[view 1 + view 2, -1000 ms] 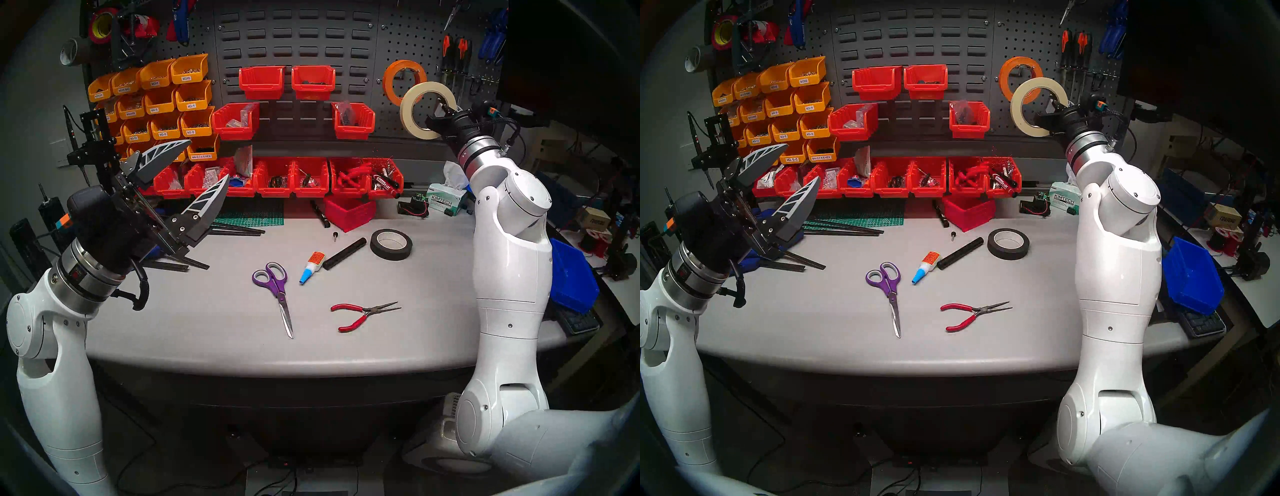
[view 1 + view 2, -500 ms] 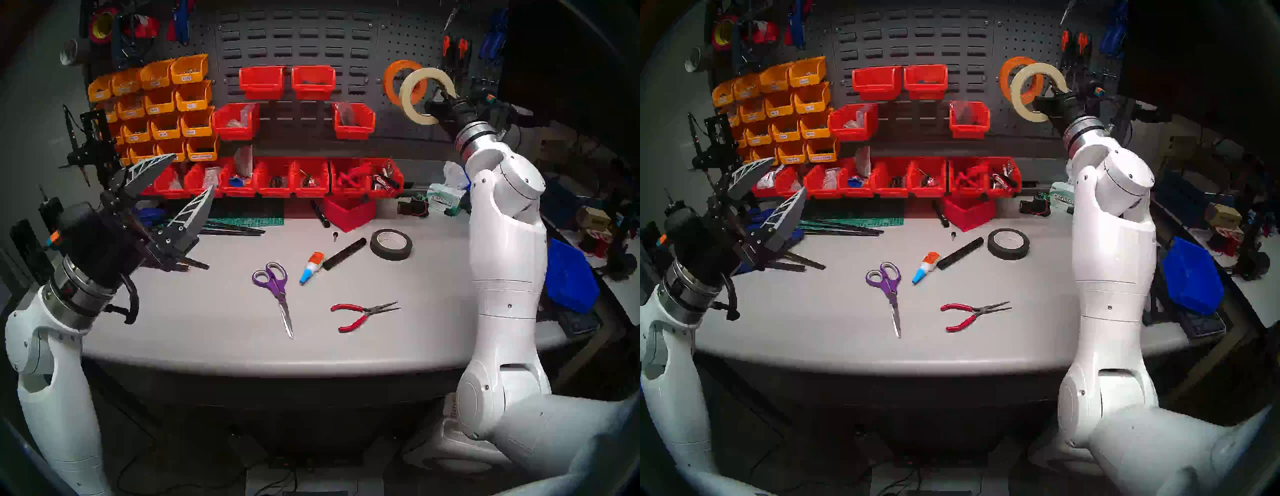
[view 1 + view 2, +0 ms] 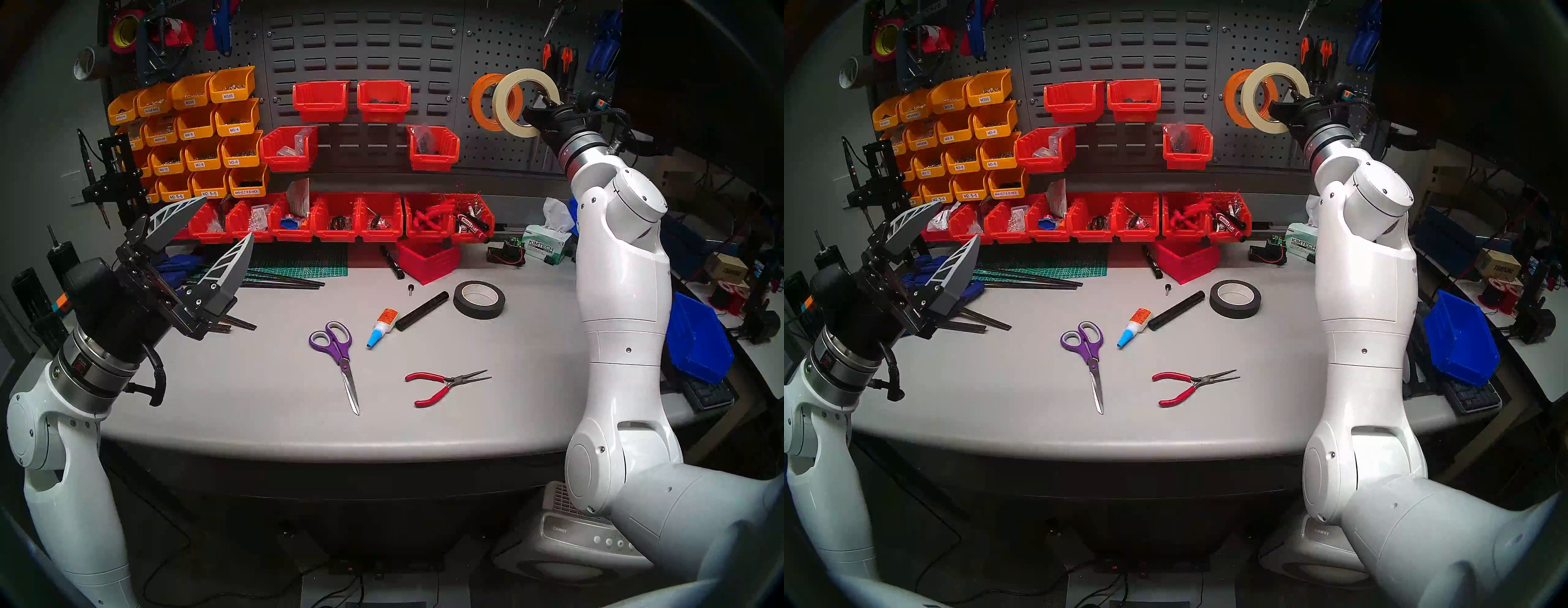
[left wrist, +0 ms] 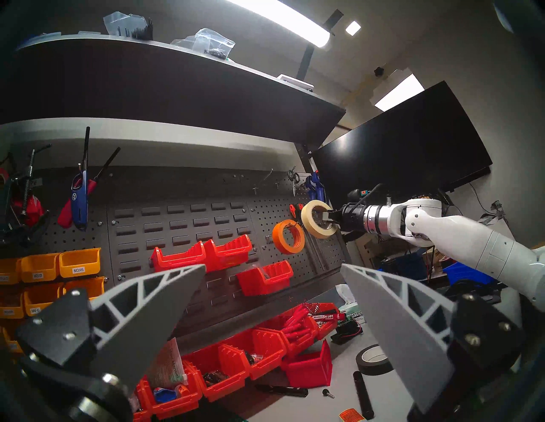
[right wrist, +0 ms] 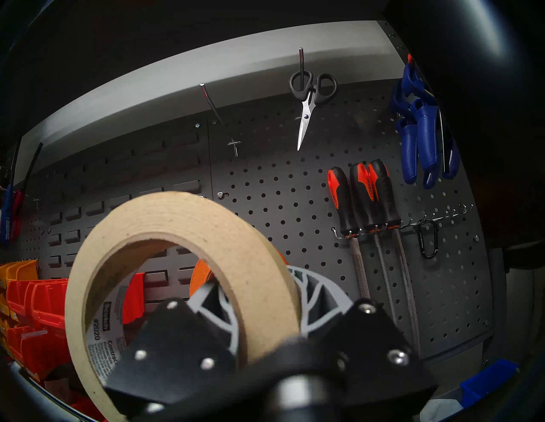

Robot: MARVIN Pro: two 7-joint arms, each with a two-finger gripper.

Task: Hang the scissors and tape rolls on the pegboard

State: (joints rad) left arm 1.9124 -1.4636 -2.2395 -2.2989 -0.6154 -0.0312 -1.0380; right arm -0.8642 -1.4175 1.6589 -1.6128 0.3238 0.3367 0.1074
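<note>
The purple-handled scissors (image 3: 335, 352) (image 3: 1087, 344) lie flat on the grey table, blades toward me. The orange tape roll (image 3: 479, 102) (image 3: 1233, 97) (image 4: 287, 237) hangs on a hook of the pegboard (image 3: 500, 46) (image 5: 280, 206). My right gripper (image 3: 541, 112) (image 3: 1286, 110) (image 4: 328, 218) (image 5: 265, 294) is shut on the cream tape roll (image 3: 502, 104) (image 3: 1248, 99) (image 4: 306, 218) (image 5: 182, 215). It holds the roll upright in the air just in front of the orange roll, to that roll's right. My left gripper (image 3: 227, 218) (image 3: 958, 220) (image 4: 272, 266) is open and empty above the table's left end.
On the table lie a black tape roll (image 3: 479, 299), red pliers (image 3: 441, 384), a glue bottle (image 3: 382, 327) and a black cylinder (image 3: 422, 311). Red bins (image 3: 339, 218) line the back. On the pegboard hang black scissors (image 5: 309, 97), orange-handled files (image 5: 365, 194) and a bare hook (image 5: 212, 106).
My right arm has lifted the cream roll up and toward the pegboard, so that it now overlaps the orange roll. My left arm has sunk and drawn back to the left.
</note>
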